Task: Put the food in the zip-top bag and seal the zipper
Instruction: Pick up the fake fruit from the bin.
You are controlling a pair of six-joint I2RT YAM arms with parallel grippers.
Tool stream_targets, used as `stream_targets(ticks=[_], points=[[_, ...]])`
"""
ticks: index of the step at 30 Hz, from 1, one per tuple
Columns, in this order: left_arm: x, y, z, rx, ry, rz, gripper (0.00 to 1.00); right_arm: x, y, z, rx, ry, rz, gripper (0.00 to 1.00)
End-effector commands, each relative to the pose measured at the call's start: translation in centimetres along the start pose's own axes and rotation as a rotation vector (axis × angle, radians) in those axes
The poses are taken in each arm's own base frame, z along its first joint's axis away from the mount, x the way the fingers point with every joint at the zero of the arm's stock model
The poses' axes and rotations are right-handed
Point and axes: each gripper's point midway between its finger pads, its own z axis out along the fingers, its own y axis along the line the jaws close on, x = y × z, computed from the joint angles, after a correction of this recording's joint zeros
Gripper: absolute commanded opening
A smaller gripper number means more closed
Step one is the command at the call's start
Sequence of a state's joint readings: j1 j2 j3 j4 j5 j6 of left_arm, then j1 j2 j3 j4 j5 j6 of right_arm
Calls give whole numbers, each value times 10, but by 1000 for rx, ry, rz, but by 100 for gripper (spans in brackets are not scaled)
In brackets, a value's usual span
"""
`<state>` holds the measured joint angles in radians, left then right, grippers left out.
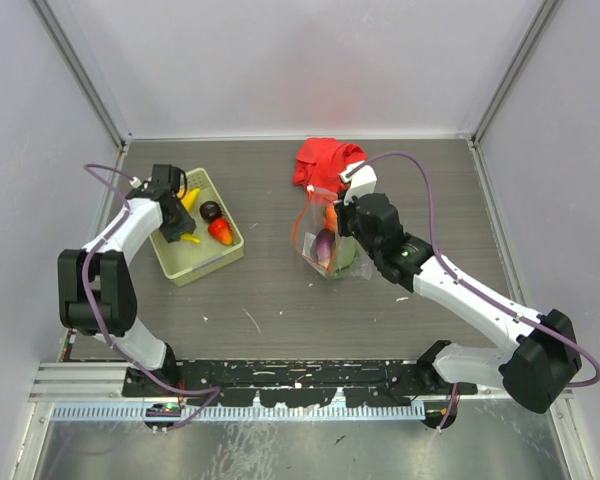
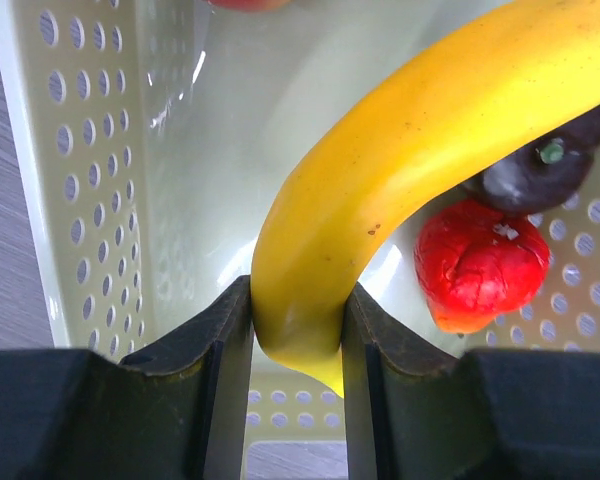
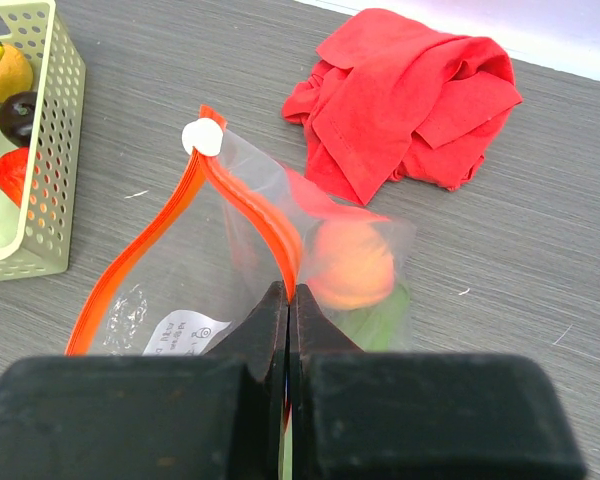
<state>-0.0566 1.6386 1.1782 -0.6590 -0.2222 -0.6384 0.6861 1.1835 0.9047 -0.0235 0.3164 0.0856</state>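
Banana [image 2: 420, 130], smooth, stiff and probably light, lies in the basket [image 1: 195, 262] at nine o'clock from the zip-top bag [image 3: 160, 300]. The left gripper [image 2: 297, 300] is clamped near its tip, while the right gripper [image 3: 288, 300] pinches the zipper [image 3: 250, 205].

Left wrist view: banana [image 2: 410, 150] runs out past the right edge. Right wrist view: zip-top bag [image 3: 180, 270] bottom hidden behind right gripper [image 3: 288, 296]; orange piece [image 3: 352, 265] inside blurred (green item [image 3: 380, 325] beneath indistinct); basket [image 3: 50, 150] cropped at left.
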Motion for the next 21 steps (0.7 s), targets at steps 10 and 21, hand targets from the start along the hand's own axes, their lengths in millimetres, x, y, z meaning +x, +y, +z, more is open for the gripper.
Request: stream_targets(ticks=[10,21], points=[[21,-36,-87,327,16,-3,19,-30,5,-8,-21,-90,48,0],[65,-75,-159,495,-17,144,18,-34,4,-13,-27,-104,58,0]])
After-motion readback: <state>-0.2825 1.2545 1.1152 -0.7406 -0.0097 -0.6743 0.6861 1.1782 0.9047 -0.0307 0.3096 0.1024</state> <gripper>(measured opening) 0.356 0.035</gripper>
